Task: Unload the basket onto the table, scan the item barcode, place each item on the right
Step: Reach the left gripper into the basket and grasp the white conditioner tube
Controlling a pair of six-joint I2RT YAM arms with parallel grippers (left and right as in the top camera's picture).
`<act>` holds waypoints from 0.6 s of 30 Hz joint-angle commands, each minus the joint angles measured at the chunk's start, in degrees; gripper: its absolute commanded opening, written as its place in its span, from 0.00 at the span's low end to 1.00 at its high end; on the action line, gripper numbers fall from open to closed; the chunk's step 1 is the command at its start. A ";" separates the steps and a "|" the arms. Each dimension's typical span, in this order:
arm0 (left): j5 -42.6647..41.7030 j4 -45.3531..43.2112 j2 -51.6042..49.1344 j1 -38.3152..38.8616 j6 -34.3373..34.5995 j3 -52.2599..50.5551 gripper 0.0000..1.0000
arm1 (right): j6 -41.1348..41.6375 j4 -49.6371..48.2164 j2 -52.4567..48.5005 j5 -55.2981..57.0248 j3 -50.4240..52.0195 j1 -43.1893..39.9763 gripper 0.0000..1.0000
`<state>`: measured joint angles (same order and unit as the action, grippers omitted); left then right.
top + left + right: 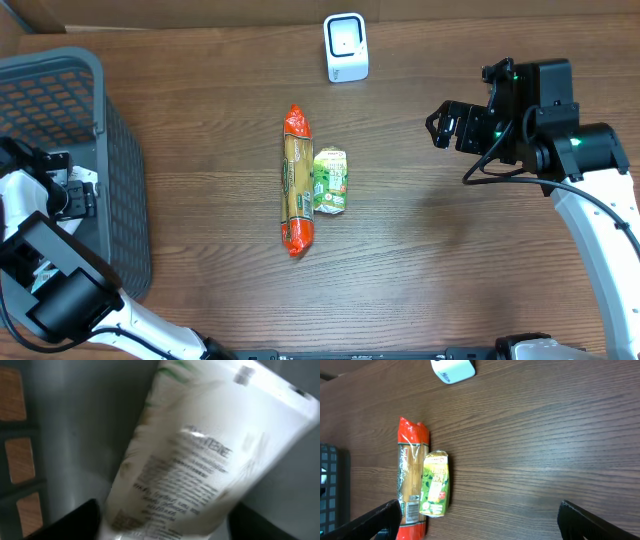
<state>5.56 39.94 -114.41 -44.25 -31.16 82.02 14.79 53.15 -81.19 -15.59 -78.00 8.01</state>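
Observation:
A white tube with printed text fills the left wrist view, blurred, its lower end lying between the dark fingers of my left gripper inside the grey basket. I cannot make out whether the fingers press on it. A white barcode scanner stands at the table's far edge, also visible in the right wrist view. My right gripper hovers open and holding nothing over the right half of the table, its fingertips wide apart.
A long spaghetti pack with red ends and a small green pouch lie side by side mid-table, left of the right gripper; both show in the right wrist view. The basket's walls surround the left gripper closely.

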 commanded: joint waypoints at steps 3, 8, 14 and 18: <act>-6.93 2.34 -2.27 0.02 5.84 -0.22 0.37 | 0.09 -0.42 -0.02 0.57 -0.70 0.35 1.00; -7.76 5.29 -2.27 0.02 12.15 -0.22 0.04 | 0.07 -0.59 -0.02 0.57 -0.70 0.35 1.00; -7.69 6.56 -1.42 0.04 16.26 2.01 0.04 | 0.07 -0.85 -0.02 0.57 -0.70 0.35 1.00; -7.74 10.91 -0.04 0.04 18.84 9.88 0.04 | 0.07 -0.83 -0.02 0.55 -0.70 0.35 1.00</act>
<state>0.54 48.62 -114.08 -44.38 -16.73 86.32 14.79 52.60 -81.19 -15.59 -78.00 8.01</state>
